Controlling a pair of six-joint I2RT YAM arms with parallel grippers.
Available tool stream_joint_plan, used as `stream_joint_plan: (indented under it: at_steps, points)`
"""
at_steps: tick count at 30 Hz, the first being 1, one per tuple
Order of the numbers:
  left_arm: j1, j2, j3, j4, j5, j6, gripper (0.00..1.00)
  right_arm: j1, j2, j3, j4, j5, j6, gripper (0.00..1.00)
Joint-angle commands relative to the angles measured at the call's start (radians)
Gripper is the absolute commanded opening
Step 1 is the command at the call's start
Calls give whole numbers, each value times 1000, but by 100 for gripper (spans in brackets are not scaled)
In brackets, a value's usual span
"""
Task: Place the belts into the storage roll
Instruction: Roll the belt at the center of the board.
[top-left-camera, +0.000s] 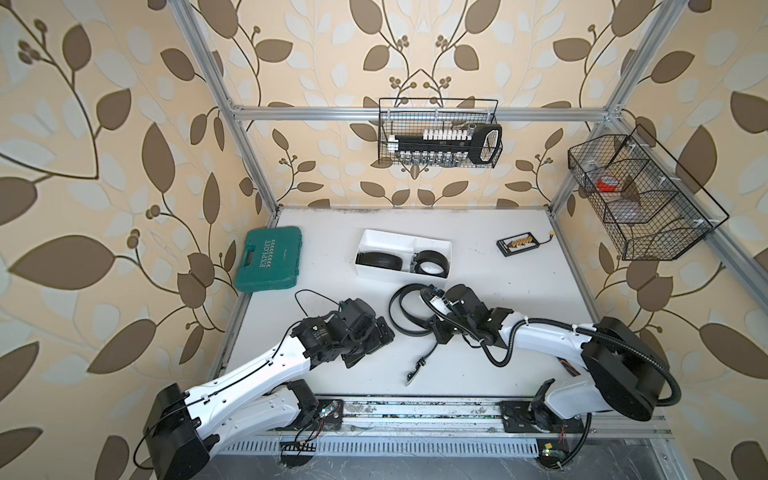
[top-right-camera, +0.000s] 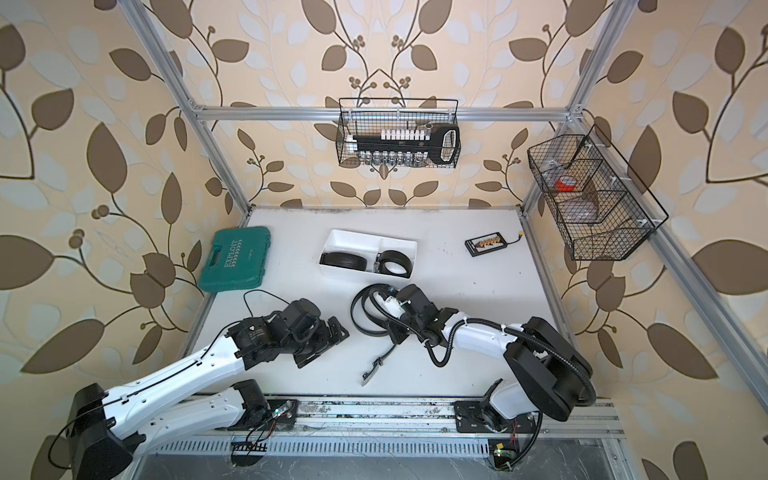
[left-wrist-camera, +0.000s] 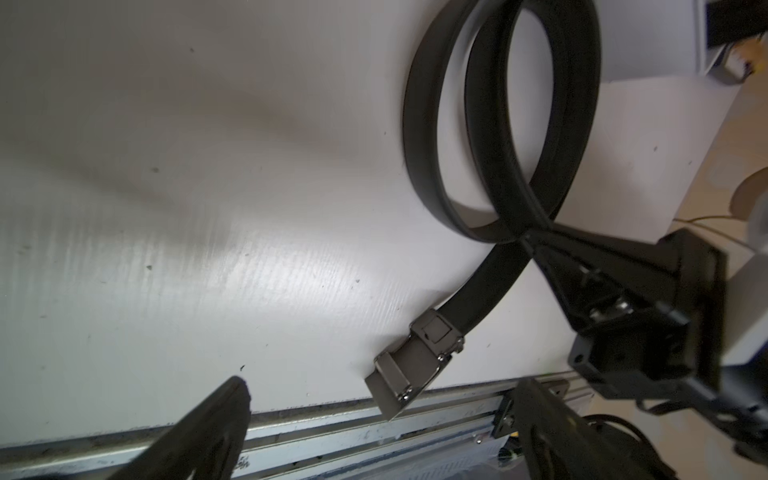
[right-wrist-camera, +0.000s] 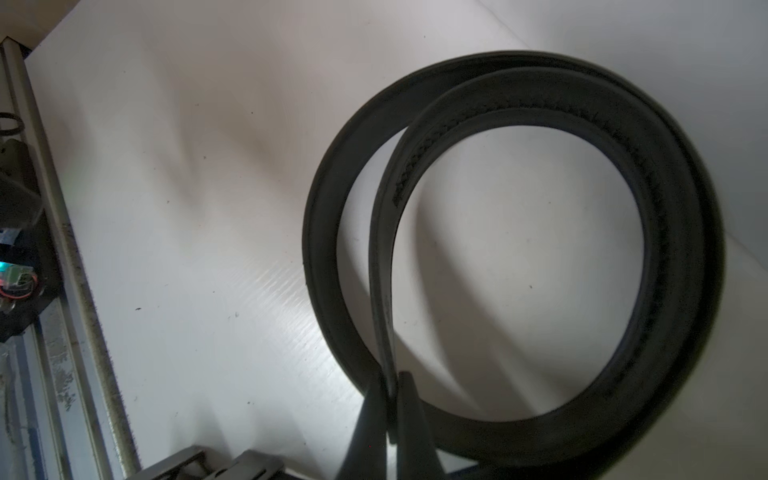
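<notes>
Your right tool (right-wrist-camera: 390, 384) is pinched shut on the loose belt (right-wrist-camera: 685, 249), right where its loop crosses itself on the bench (top-left-camera: 498, 299). The buckle (left-wrist-camera: 415, 365) end trails off toward the front rail. Left tool (top-left-camera: 372, 343) is wide open nearby, holding nothing. Two coiled belts (top-left-camera: 380, 266) sit side by side in the white tray (top-left-camera: 390, 243).

The belt (left-wrist-camera: 422, 137) looks matt black, its buckle (left-wrist-camera: 415, 365) brushed metal, on a smooth, slightly glossy white table (left-wrist-camera: 166, 208).
</notes>
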Motion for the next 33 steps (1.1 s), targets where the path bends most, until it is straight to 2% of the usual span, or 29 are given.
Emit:
stream_joint_plan:
  at_steps: [1,4,8,14,18,23,29,33]
  points:
    - [-195,74,24,83,-171,37,99,-9,59,42,-13,23,24,0]
    - [-334,190,90,55,-310,44,99,-12,106,71,-24,22,50,0]
    - [-406,304,148,55,-398,59,99,-11,144,93,-36,16,78,0]
    - [-421,375,134,177,-384,87,99,-13,146,75,-40,20,89,0]
    - [-430,406,115,263,-355,116,92,-17,137,58,-40,26,89,0]
    - [-442,519,172,255,-364,141,87,-53,127,43,-30,1,94,0]
    - [-448,604,225,182,-459,100,85,-100,104,19,-12,-43,106,0]
    - [-447,651,257,199,-495,161,85,-105,104,13,-10,-53,106,0]
